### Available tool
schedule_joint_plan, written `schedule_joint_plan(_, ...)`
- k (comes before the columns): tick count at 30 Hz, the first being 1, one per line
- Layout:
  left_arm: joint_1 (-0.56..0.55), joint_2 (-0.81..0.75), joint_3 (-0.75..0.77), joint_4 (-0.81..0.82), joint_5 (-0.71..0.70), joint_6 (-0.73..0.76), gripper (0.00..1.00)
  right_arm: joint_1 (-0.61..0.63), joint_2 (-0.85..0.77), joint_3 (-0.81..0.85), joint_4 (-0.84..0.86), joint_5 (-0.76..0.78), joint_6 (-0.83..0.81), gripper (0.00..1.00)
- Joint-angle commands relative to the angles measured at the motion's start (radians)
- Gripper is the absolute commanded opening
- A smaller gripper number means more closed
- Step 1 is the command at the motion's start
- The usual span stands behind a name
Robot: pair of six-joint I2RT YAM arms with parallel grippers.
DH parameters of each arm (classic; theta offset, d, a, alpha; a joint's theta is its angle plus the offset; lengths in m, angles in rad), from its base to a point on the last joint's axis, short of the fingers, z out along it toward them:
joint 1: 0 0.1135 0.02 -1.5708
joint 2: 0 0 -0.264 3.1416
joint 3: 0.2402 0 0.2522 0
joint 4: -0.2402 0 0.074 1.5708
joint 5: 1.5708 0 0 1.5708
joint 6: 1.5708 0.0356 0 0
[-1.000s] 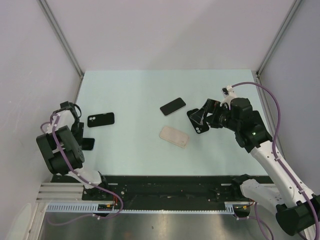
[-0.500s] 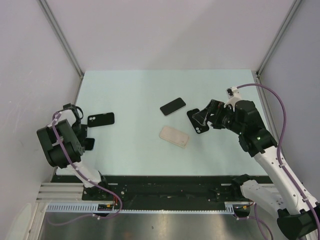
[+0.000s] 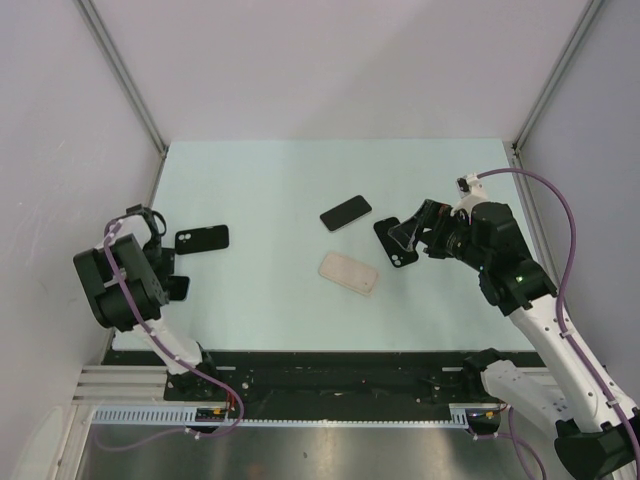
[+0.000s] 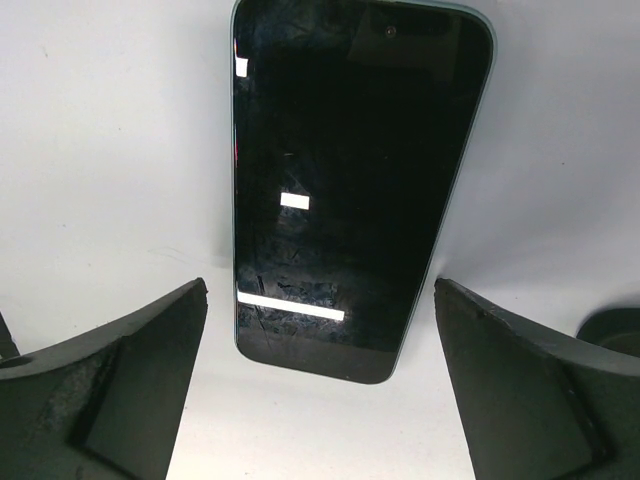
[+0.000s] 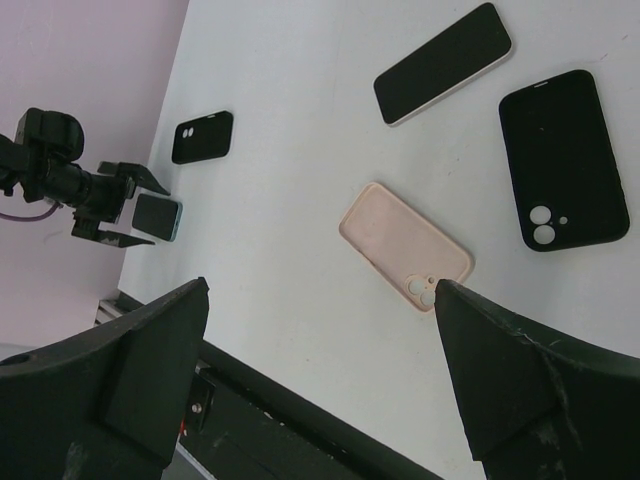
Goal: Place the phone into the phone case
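A dark phone with a teal rim (image 4: 350, 180) lies screen up on the table. My open left gripper (image 4: 320, 286) hangs over its near end, one finger on each side, touching nothing. From above that phone (image 3: 178, 288) shows partly under the left gripper (image 3: 163, 272). A second phone, white-rimmed (image 3: 346, 212), lies mid-table. A pink phone case (image 3: 348, 272) and a black phone case (image 3: 397, 244) lie near it. My right gripper (image 3: 408, 232) hovers open above the black case and holds nothing.
Another black case (image 3: 202, 239) lies just beyond the left gripper. In the right wrist view I see the pink case (image 5: 405, 247), the black case (image 5: 563, 160) and the white-rimmed phone (image 5: 443, 63). The black base rail (image 3: 330, 375) runs along the table's near edge.
The right arm has drawn back a little to the right, uncovering more of the black case. The left wrist has shifted slightly over the teal-rimmed phone. Both grippers have stayed open.
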Motion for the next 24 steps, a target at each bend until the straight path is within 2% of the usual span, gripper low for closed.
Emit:
schedule_joint_plan(1, -0.013, 0.046, 0.017, -0.066, -0.04, 0.004, 1.0, 0.004, -0.02, 0.002, -0.005, 0.025, -0.016, 1.0)
schedule_joint_plan(10, -0.03, 0.037, -0.015, -0.04, 0.058, 0.053, 1.0, 0.002, -0.019, 0.002, -0.017, 0.039, -0.006, 1.0)
schedule_joint_plan(18, -0.159, -0.043, -0.072, 0.025, 0.159, 0.105, 1.0, 0.004, -0.011, 0.0, -0.023, 0.042, -0.005, 1.0)
schedule_joint_plan(24, -0.173, -0.122, -0.07, -0.006, 0.112, 0.119, 1.0, 0.005, -0.028, -0.004, -0.038, 0.051, -0.008, 1.0)
